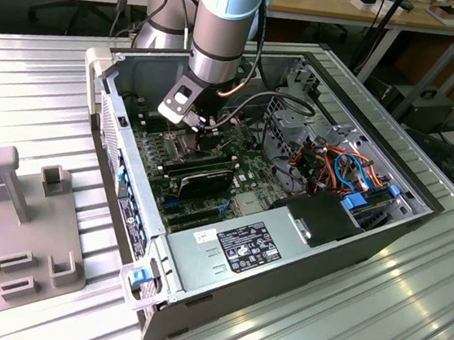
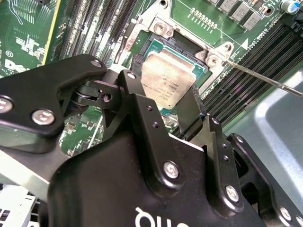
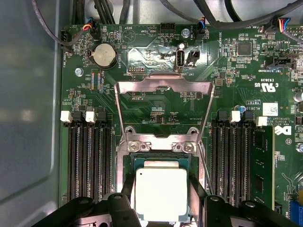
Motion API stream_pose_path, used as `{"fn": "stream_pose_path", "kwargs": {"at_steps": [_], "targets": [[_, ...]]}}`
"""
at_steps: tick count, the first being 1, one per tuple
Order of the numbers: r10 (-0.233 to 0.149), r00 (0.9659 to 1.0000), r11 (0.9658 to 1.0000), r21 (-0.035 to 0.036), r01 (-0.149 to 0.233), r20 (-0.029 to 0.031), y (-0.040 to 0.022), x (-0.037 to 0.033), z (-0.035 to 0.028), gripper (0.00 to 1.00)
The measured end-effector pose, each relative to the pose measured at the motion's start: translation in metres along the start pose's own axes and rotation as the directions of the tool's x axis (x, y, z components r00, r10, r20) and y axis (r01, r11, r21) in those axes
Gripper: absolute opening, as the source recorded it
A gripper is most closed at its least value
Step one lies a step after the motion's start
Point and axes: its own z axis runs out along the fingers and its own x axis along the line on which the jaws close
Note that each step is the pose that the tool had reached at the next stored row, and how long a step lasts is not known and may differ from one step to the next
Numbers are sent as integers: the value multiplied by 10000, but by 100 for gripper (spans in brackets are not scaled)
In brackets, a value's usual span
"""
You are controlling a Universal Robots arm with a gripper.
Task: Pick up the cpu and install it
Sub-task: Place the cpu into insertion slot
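Far left, exterior view: a grey fixture block (image 1: 15,228) with posts and slots sits on the ribbed metal table (image 1: 49,76), just beside the case.
Case: an open computer case (image 1: 383,237) lies on the table with its open side up. It is the one big container I am working in.
Case, exterior view's left part: the green board (image 1: 157,147) lies flat on the case floor, with long black memory slots on it.
Arm: the silver arm (image 1: 222,30) comes down into the case over the board.
Gripper: the gripper (image 1: 201,130) is low over the board. In both wrist views I see its black fingers (image 3: 128,205) closed against two opposite edges of the cpu.
Cpu: the cpu (image 3: 161,194) (image 2: 165,78) is grey face up between the fingers and right over the socket opening. I cannot tell whether it is seated or just above.
Socket: the metal-framed socket (image 3: 158,145) holds the cpu's spot. Its load plate (image 3: 163,87) is swung open, and black memory slots (image 3: 90,161) run on both sides.
Case, near wall: a grey power supply (image 1: 234,249) with a label lies along it.
Case, exterior view's right part: orange, red and blue cables (image 1: 347,163) run above a black block (image 1: 320,217) and blue-tabbed bays (image 1: 363,202).
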Motion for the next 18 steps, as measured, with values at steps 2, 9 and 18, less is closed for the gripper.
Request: {"fn": "stream_pose_path", "kwargs": {"at_steps": [2, 9, 18], "targets": [[0, 10000, 10000, -1, 0, -1, 0, 0, 8, 54], [0, 10000, 10000, 1, 0, 1, -1, -1, 23, 54], [1, 10000, 10000, 0, -1, 0, 0, -1, 31, 54]]}}
